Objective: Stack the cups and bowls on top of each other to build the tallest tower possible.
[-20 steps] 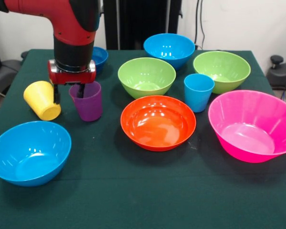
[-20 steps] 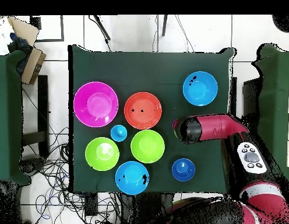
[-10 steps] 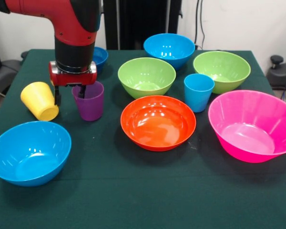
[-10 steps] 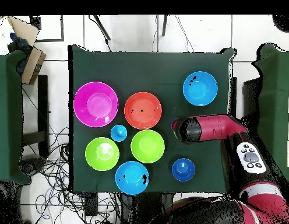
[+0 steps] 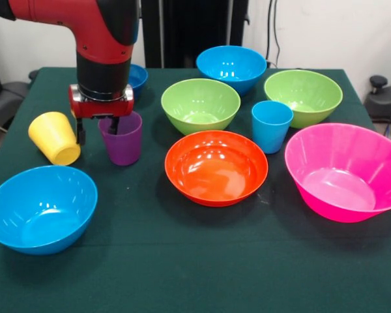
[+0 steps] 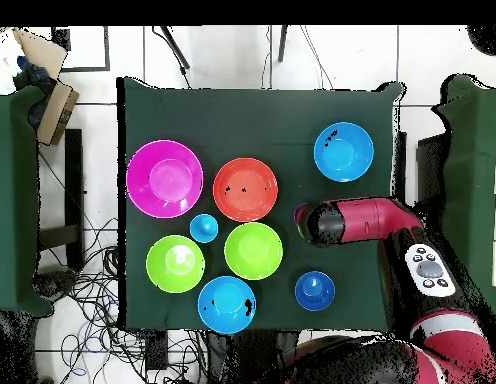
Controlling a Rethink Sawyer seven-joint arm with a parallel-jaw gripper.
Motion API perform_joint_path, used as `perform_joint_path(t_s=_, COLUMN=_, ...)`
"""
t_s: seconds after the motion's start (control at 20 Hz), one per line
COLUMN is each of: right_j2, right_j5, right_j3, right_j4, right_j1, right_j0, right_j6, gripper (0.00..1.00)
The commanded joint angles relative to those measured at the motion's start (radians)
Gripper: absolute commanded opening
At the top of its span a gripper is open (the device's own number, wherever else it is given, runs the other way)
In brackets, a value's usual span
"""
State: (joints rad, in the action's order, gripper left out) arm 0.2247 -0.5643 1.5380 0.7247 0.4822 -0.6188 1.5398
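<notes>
My gripper (image 5: 97, 129) hangs open over the upright purple cup (image 5: 122, 142). One finger is inside the cup and the other is outside its left wall. The yellow cup (image 5: 55, 137) lies tilted just left of the outer finger. The light blue cup (image 5: 271, 126) stands upright between the orange bowl (image 5: 216, 167) and a lime green bowl (image 5: 304, 96). The other lime green bowl (image 5: 201, 104), the pink bowl (image 5: 345, 171), two light blue bowls (image 5: 40, 207) (image 5: 231, 67) and the small dark blue bowl (image 5: 137, 76) stand apart, none stacked. In the overhead view the arm (image 6: 344, 221) hides both near cups.
The table (image 5: 182, 274) has a dark green cloth, with bare cloth along its front edge. In the overhead view, cables (image 6: 87, 300) and a box (image 6: 52, 105) lie on the floor beside the table.
The arm has shifted slightly right. The purple cup leaned a second ago and now stands straight. The yellow cup has slid a little left.
</notes>
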Motion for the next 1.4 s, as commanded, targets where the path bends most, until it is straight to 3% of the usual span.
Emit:
perform_joint_path(t_s=0.05, right_j2=0.029, right_j5=0.043, right_j3=0.035, right_j4=0.082, right_j1=-0.051, right_j0=0.013, right_j6=-0.071, gripper=1.0)
perform_joint_path(t_s=1.4, right_j2=0.023, right_j5=0.053, right_j3=0.035, right_j4=0.089, right_j1=-0.058, right_j0=0.013, right_j6=-0.074, gripper=1.0)
